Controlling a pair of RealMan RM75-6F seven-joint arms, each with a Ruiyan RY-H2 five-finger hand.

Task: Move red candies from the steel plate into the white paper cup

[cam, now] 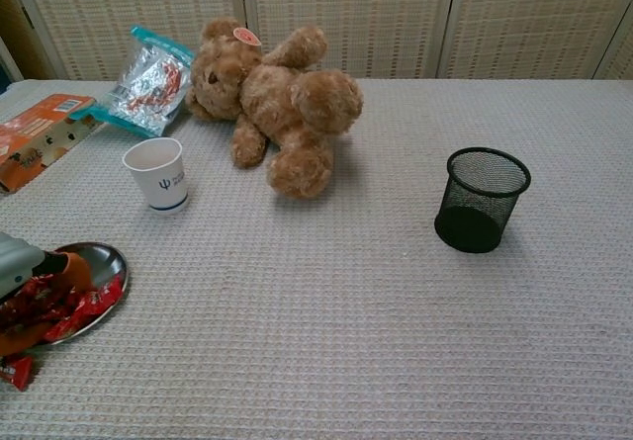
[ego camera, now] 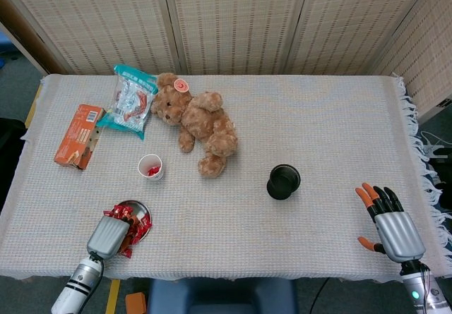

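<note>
The steel plate (ego camera: 138, 206) (cam: 102, 258) lies at the front left of the table with red candies (ego camera: 140, 222) (cam: 61, 302) heaped on its near side. My left hand (ego camera: 108, 235) (cam: 20, 263) is over the plate, its fingers curled into the heap and gripping a clump of candies against the thumb. One candy (cam: 12, 371) lies off the plate on the cloth. Behind the plate, the white paper cup (ego camera: 150, 166) (cam: 158, 173) stands upright with red candy inside. My right hand (ego camera: 392, 226) rests at the front right, fingers spread and holding nothing.
A brown teddy bear (ego camera: 198, 123) (cam: 272, 94) lies behind and to the right of the cup. To its right stands a black mesh cup (ego camera: 283, 181) (cam: 482, 200). An orange box (ego camera: 79, 135) and a snack bag (ego camera: 131, 101) lie at the back left.
</note>
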